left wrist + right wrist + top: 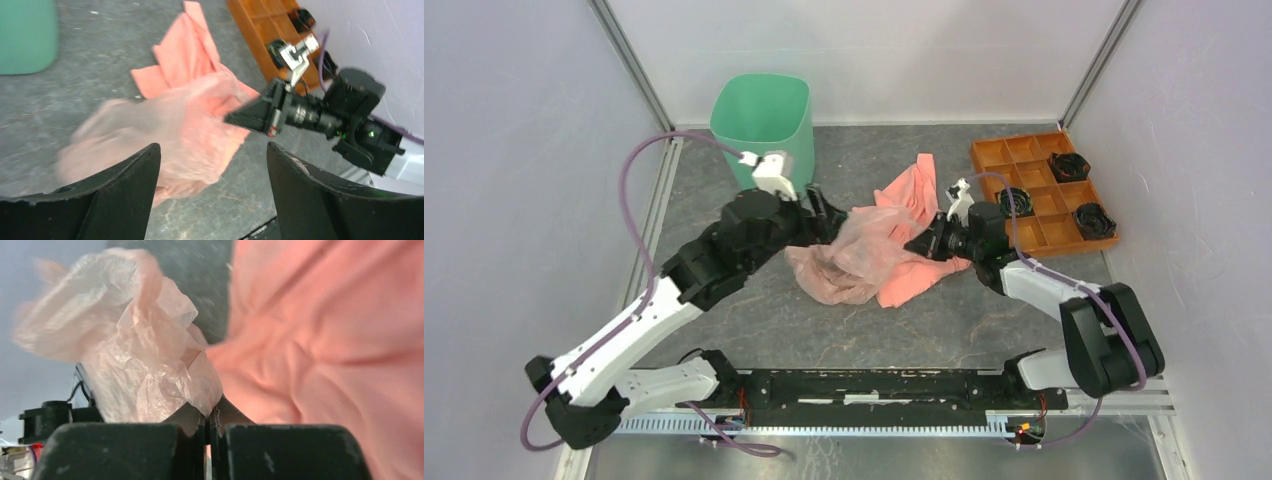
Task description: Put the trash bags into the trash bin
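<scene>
The translucent pale pink trash bag (pixel 856 250) lies crumpled mid-table, partly over a salmon cloth. It shows in the left wrist view (pixel 150 130) and the right wrist view (pixel 140 355). My right gripper (pixel 921 244) is shut on the bag's right edge, the plastic pinched between the fingertips (pixel 209 415). My left gripper (pixel 826 212) is open and empty just left of the bag, its fingers (pixel 125 190) wide apart above the table. The mint-green trash bin (pixel 764 122) stands upright at the back left, behind the left gripper; its side shows in the left wrist view (pixel 25 35).
The salmon-orange cloth (pixel 914 230) lies under and right of the bag. An orange compartment tray (pixel 1036 180) with black round parts stands at the back right. White enclosure walls with metal posts close in left, right and back.
</scene>
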